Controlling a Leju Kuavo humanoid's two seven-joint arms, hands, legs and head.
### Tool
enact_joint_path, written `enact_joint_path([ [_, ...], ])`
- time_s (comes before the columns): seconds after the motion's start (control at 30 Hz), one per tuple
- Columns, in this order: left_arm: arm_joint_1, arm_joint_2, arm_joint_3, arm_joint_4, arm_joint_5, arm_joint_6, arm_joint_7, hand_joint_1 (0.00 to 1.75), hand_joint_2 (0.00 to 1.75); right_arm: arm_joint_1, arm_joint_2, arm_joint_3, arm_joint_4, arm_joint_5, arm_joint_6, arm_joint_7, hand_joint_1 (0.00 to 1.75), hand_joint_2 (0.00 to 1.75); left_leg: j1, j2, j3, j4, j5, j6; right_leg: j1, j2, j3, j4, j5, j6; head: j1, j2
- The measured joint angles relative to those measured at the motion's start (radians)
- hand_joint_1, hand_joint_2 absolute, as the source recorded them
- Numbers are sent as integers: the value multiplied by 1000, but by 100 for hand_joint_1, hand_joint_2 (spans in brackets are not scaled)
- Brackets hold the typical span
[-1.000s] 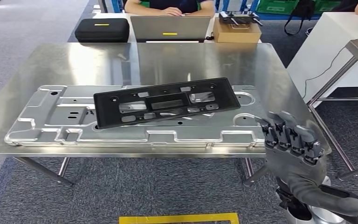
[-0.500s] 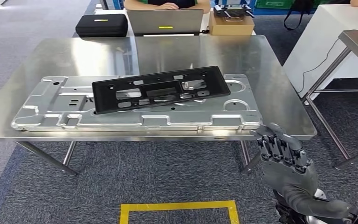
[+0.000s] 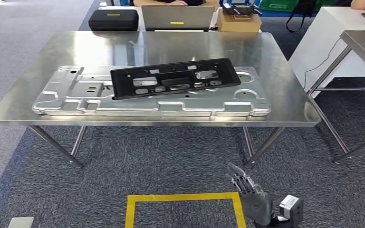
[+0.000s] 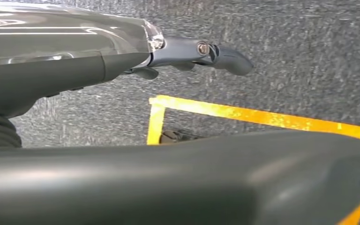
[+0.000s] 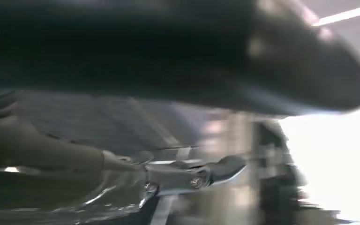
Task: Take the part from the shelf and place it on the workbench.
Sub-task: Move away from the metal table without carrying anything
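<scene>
part (image 3: 176, 78): flat black perforated panel, tilted | right robot hand (image 3: 251, 197): empty, fingers apart

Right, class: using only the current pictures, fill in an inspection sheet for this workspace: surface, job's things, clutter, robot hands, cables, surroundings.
Surface: steel workbench, shiny, on angled legs.
Job's things: black part lies tilted across a silver stamped panel on the bench.
Clutter: nothing seen on the bench beyond these.
Robot hands: right robot hand is low over the carpet, holding nothing; left robot hand is above the carpet, state unclear.
Cables: a dark cable runs down by the white table.
Surroundings: yellow floor tape, black case, laptop, cardboard box.
</scene>
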Motion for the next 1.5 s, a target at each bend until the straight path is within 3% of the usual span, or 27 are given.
enact_joint_path([
  [0.07, -1, -2, 0, 0, -4, -3, -2, 0, 0, -10, -11, 11, 92, -1, -26, -1, 0, 0, -3, 1, -18, 14, 10, -7, 8, -1, 84, -125, -13, -15, 0, 0],
  [0.1, -1, -3, 1, 0, -8, -5, -2, 0, 0, -16, -15, 15, 145, 0, -37, -1, 0, 0, -3, 2, -26, 18, 17, -13, 12, -2, 101, -158, -22, -19, -1, 0],
  [0.17, 1, -2, 2, 0, -17, -6, -3, 0, 0, -31, -22, 26, 269, 7, -65, -1, 0, 0, -2, 3, -37, 22, 26, -25, 11, -4, 93, -176, -18, -28, -1, 0],
  [0.23, 5, -2, 4, -1, -28, -8, -1, 0, 0, -49, -27, 42, 409, 22, -99, -1, 0, 87, 1, 0, -52, 54, -21, -39, 6, -7, 74, -180, 2, -42, -1, 0],
  [0.3, 7, -2, 4, -1, -36, -8, 1, 0, 0, -74, -30, 58, 553, 36, -130, -1, 0, 175, 9, -3, -77, 155, -120, -54, 5, -9, 46, -179, 25, -49, -1, 0],
  [0.33, 7, -2, 4, -1, -40, -9, 1, 0, 0, -87, -30, 66, 627, 38, -141, -1, 0, 175, 12, -4, -87, 218, -159, -59, 5, -10, 31, -178, 36, -48, -1, 0],
  [0.37, 7, -1, 4, -1, -43, -9, 1, 0, 0, -99, -31, 72, 694, 37, -149, -1, 0, 175, 15, -4, -90, 266, -175, -63, 4, -11, 15, -175, 46, -47, -1, 0],
  [0.43, 7, 0, 4, -1, -49, -13, 2, 0, 0, -123, -31, 82, 825, 28, -165, 9, 0, 175, 21, -4, -51, 267, -144, -67, 4, -13, -18, -164, 63, -42, -1, 0],
  [0.5, 4, 2, 4, -1, -54, -16, 2, 0, 0, -145, -31, 86, 934, 12, -187, 56, 0, 175, 23, -5, 49, 144, -99, -65, 4, -13, -47, -151, 77, -35, -1, 0],
  [0.57, -3, 3, 4, -1, -61, -18, 1, 0, 0, -165, -31, 85, 1017, -10, -210, 140, 0, 175, 21, -7, 136, 11, -99, -55, 6, -12, -68, -140, 93, -25, -1, 0],
  [0.6, -5, 3, 4, -1, -63, -19, 1, 0, 0, -172, -31, 84, 1048, -20, -221, 180, 0, 175, 19, -8, 155, -22, -106, -49, 6, -12, -75, -137, 101, -20, -1, 0],
  [0.7, -4, 3, 4, -1, -69, -20, 2, 0, 0, -184, -33, 78, 1110, -41, -260, 292, 0, 175, 16, -6, 142, -33, -98, -31, 4, -11, -87, -138, 120, -6, 0, 0],
  [0.77, -3, 3, 4, -1, -74, -21, 4, 0, 0, -188, -33, 72, 1143, -55, -285, 391, 0, 87, 18, -2, 120, -35, -76, -15, 1, -4, -103, -112, 76, 4, 2, 0],
  [0.83, -4, 3, 4, -1, -80, -23, 6, 0, 0, -191, -34, 65, 1169, -68, -300, 494, 0, 0, 17, 1, 92, -35, -52, -4, 0, 0, -132, -14, -24, 8, 3, 0],
  [0.87, -4, 4, 4, -1, -83, -23, 7, 0, 0, -193, -34, 62, 1177, -73, -306, 537, 0, 0, 16, 2, 78, -34, -42, -1, 0, 1, -145, 50, -66, 9, 4, 0],
  [0.9, -5, 4, 4, -1, -86, -24, 9, 0, 0, -195, -34, 59, 1183, -78, -310, 575, 0, 0, 15, 3, 62, -31, -31, -1, 0, 1, -150, 104, -89, 10, 4, 0],
  [0.93, -5, 5, 4, -1, -88, -24, 9, 0, 0, -196, -34, 56, 1188, -83, -312, 604, 0, 0, 14, 3, 46, -28, -22, -1, 0, 1, -140, 130, -89, 11, 4, 0],
  [0.97, -6, 5, 4, -1, -89, -25, 10, 0, 0, -198, -34, 54, 1192, -87, -313, 626, 0, 0, 13, 4, 30, -23, -13, -2, 0, 1, -112, 119, -71, 11, 4, 0],
  [1.07, -8, 6, 3, -1, -93, -27, 9, 0, 0, -205, -34, 51, 1196, -94, -313, 660, 0, 0, 12, 4, -6, -11, 6, -10, 2, 2, 43, -84, -11, 2, 4, 0],
  [1.13, -9, 6, 2, -1, -94, -29, 8, 0, 0, -208, -34, 48, 1198, -95, -312, 666, 0, 0, 10, 5, -19, -5, 20, -19, 6, 3, 101, -180, -8, -6, 3, 0],
  [1.23, -11, 8, 2, -1, -97, -30, 5, 0, 0, -212, -33, 45, 1201, -94, -309, 661, 0, 0, 12, 3, -30, 1, 24, -33, 5, 2, 99, -201, 0, -20, 3, 0],
  [1.3, -10, 10, 2, -1, -100, -30, 4, 0, 0, -217, -30, 44, 1203, -94, -304, 651, 0, 0, 15, -3, -49, 58, -40, -45, 0, -3, 85, -205, 14, -35, 2, 0],
  [1.37, -10, 11, 2, -1, -100, -31, 3, 0, 0, -219, -29, 44, 1203, -94, -301, 641, 0, 0, 19, -5, -79, 182, -133, -56, 0, -6, 60, -196, 28, -43, 2, 0],
  [1.4, -10, 12, 2, -1, -100, -31, 3, 0, 0, -220, -28, 44, 1204, -94, -300, 637, 0, 0, 20, -5, -90, 241, -160, -60, 0, -7, 45, -190, 34, -43, 2, 0],
  [1.43, -10, 12, 2, -1, -100, -31, 2, 0, 0, -221, -27, 44, 1204, -94, -300, 634, 0, 0, 21, -5, -87, 273, -167, -62, 0, -7, 29, -181, 39, -42, 2, 0],
  [1.47, -10, 13, 2, -1, -100, -31, 2, 0, 0, -222, -26, 44, 1204, -94, -299, 631, 0, 0, 21, -5, -68, 270, -154, -62, 0, -8, 13, -172, 44, -41, 2, 0],
  [1.5, -10, 13, 2, -1, -100, -31, 1, 0, 0, -222, -25, 44, 1204, -94, -298, 629, 0, 0, 22, -5, -32, 230, -129, -60, 0, -8, -2, -162, 48, -39, 2, 0],
])
